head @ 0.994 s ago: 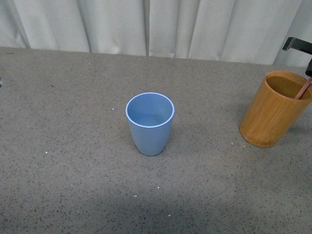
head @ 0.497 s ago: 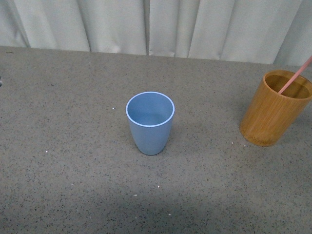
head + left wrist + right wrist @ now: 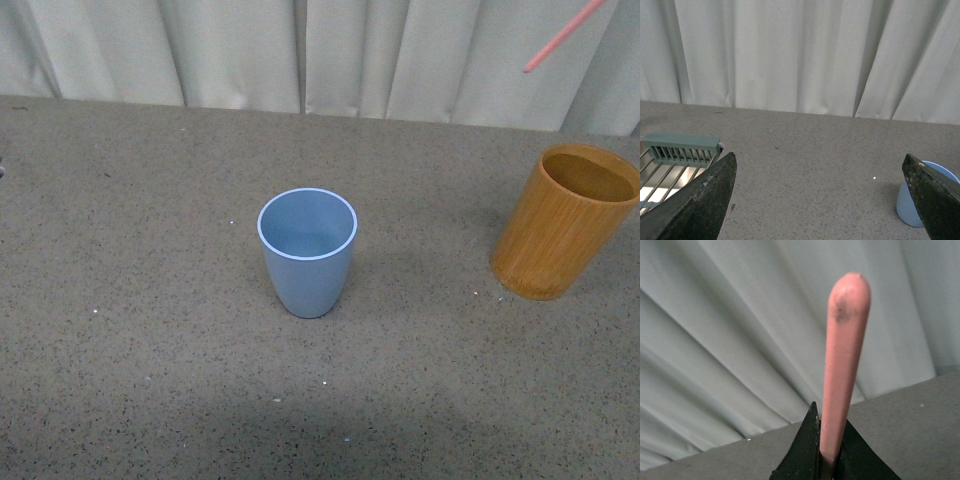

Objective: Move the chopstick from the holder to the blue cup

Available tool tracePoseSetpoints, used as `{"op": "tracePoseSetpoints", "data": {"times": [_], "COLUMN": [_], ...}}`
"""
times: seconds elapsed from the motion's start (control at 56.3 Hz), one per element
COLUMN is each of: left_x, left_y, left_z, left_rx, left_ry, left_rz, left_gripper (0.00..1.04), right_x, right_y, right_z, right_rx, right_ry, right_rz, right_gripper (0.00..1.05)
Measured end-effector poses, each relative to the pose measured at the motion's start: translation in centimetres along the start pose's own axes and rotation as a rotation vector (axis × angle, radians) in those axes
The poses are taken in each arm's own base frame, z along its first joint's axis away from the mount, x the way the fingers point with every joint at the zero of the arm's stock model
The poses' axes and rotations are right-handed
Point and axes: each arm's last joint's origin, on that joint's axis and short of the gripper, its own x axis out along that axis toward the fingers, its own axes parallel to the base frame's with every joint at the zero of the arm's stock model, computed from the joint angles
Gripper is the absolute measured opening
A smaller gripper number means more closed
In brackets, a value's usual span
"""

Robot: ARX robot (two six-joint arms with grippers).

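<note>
The salmon-pink chopstick (image 3: 563,36) hangs tilted in the air at the top right of the front view, well above the orange-brown holder (image 3: 563,224), which stands empty. The arm holding it is outside that view. In the right wrist view my right gripper (image 3: 829,437) is shut on the chopstick (image 3: 845,355), whose rounded end points up toward the camera. The light blue cup (image 3: 307,252) stands upright mid-table, empty. My left gripper (image 3: 820,200) is open, its dark fingers (image 3: 695,205) spread wide over bare table, with the blue cup (image 3: 912,202) beside one finger.
White curtains (image 3: 300,50) close off the far edge of the grey speckled table (image 3: 150,330). A pale green wire rack (image 3: 675,160) sits near the left arm in the left wrist view.
The chopstick has risen out of the holder: a second ago its lower part was inside, now it is wholly clear and high above the rim. The holder still stands upright.
</note>
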Motion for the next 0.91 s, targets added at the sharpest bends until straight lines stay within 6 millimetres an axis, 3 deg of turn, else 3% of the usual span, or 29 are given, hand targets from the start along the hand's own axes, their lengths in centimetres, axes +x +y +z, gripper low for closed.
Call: {"op": "tracePoseSetpoints", "data": {"times": [0.124,0.266,0.604,0.905], "left_x": [0.0,0.0,0.0,0.0], "left_y": [0.0,0.0,0.0,0.0], "left_z": [0.0,0.0,0.0,0.0], "left_rx": [0.0,0.0,0.0,0.0], "left_ry": [0.0,0.0,0.0,0.0], "left_rz": [0.0,0.0,0.0,0.0], "left_gripper": [0.98,0.98,0.98,0.98], "right_x": [0.1,0.9,2.6,2.8], "right_y": [1.5,2.6,2.7,1.6], "right_z": [-1.4,-4.4,-11.0,-12.8], "right_rx": [0.031,0.069,0.109,0.105], "right_ry": [0.027,0.086,0.23,0.27], "right_rz": [0.056,0.094,0.084,0.046], "right_gripper": [0.02,0.02,0.02,0.02]}}
